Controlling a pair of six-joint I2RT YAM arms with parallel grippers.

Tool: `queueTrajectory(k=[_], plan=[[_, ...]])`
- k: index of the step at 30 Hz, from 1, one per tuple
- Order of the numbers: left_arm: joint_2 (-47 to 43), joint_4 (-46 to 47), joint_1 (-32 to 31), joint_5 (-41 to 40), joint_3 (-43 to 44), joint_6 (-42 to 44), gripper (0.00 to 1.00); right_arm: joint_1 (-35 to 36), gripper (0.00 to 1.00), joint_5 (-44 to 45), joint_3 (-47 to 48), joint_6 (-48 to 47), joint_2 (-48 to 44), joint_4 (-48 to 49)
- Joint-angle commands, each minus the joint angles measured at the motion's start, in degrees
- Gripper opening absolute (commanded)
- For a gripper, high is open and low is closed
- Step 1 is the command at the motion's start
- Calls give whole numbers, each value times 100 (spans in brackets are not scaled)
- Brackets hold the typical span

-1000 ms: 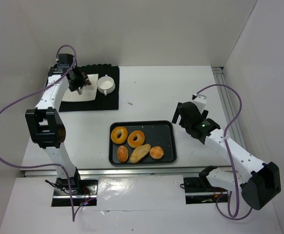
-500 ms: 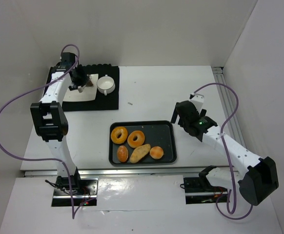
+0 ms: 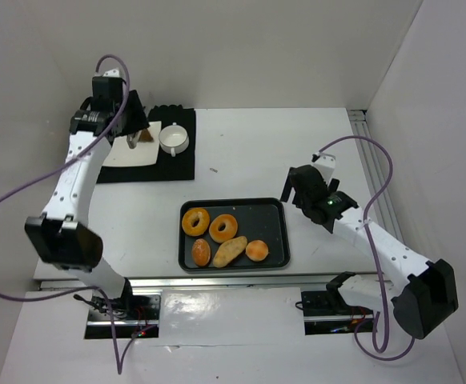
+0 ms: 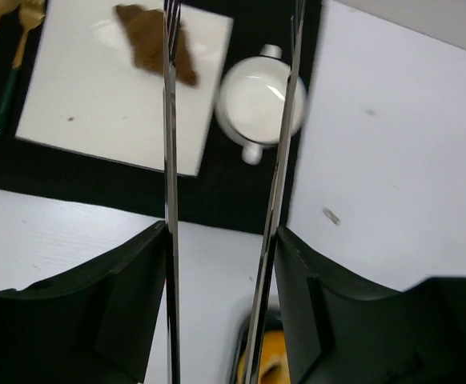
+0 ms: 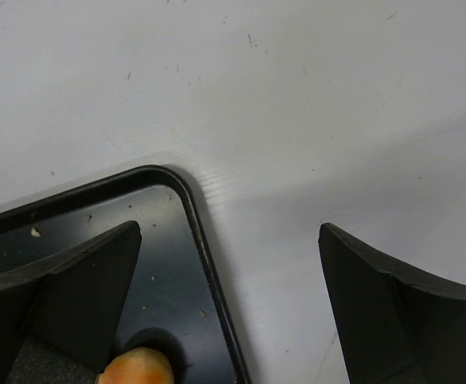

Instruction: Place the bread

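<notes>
- Now our left pincer (image 3: 131, 141) holds metal tongs above the white plate (image 4: 113, 112) at the far-left corner of the bench (image 3: 281, 144).
- We find the brown bread (image 4: 146, 34) lying on that plate's far edge, beneath one prong; contact unclear.
- Our right pincer (image 5: 229, 232) gapes empty over the far-right corner of the black tray (image 5: 169, 264).

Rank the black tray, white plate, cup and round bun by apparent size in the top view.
Largest to smallest:
1. black tray
2. white plate
3. cup
4. round bun
The cup looks only slightly bigger than the bun.
</notes>
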Motion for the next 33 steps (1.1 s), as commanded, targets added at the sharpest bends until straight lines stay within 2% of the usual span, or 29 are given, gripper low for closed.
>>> queueTrajectory(k=[1, 6, 9, 13, 18, 24, 29, 33], plan=[[-762, -399, -648, 295, -333, 568, 65, 46, 99, 90, 145, -24, -222, 213], [-1535, -822, -2131, 751, -1561, 999, 58, 46, 99, 90, 145, -24, -424, 99], [-2107, -1077, -2774, 1076, -2011, 1123, 58, 46, 99, 152, 93, -24, -547, 99], [-2441, -1639, -3488, 1270, -2170, 1010, 60, 46, 99, 152, 92, -24, -547, 37], [-2381, -2035, -4515, 1192, -2470, 500, 60, 46, 99, 99, 92, 28, -547, 37], [-2257, -2527, -5167, 954, -2575, 43, 61, 46, 99, 46, 92, 28, -547, 37], [-2319, -2738, -5379, 902, -2627, -159, 66, 46, 99, -6, 92, 28, -547, 98], [-2214, -2722, -5554, 902, -2733, -274, 66, 46, 99, -6, 92, 90, -495, 99]])
